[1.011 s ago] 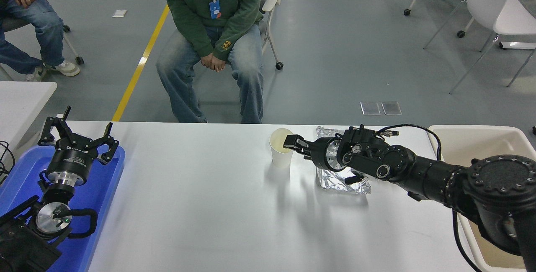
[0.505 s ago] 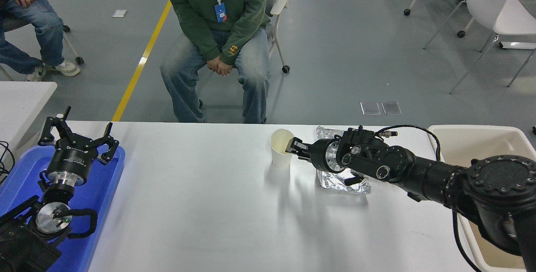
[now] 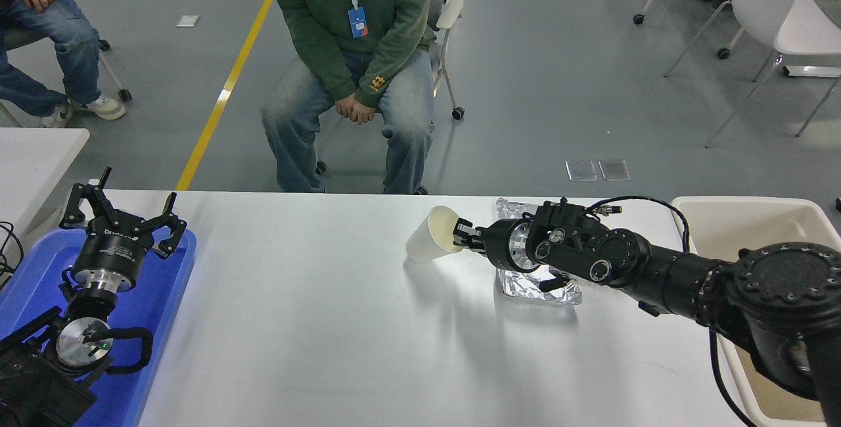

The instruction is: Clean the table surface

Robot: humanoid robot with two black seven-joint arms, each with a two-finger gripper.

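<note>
The table surface [image 3: 315, 322] is a wide white top. On it, right of centre, a white paper cup [image 3: 430, 244] is tilted with its mouth toward the right, lifted at one side. My right gripper [image 3: 458, 235] is shut on the cup's rim, one finger inside the mouth. A crumpled sheet of silver foil [image 3: 535, 286] lies flat just behind and under my right forearm, partly hidden by it. My left gripper [image 3: 121, 218] is parked open at the lower left, above the blue tray.
A blue plastic tray [image 3: 154, 322] sits at the table's left edge under the left arm. A cream bin [image 3: 755, 220] stands off the right end. A person in a green hoodie [image 3: 358, 26] sits at the far side. A smaller white table corner [image 3: 33, 151] shows at left.
My right gripper closed on the cup's rim and tipped the cup over toward the right, its base swinging out. The seated person shifted slightly right. The left arm has not moved.
</note>
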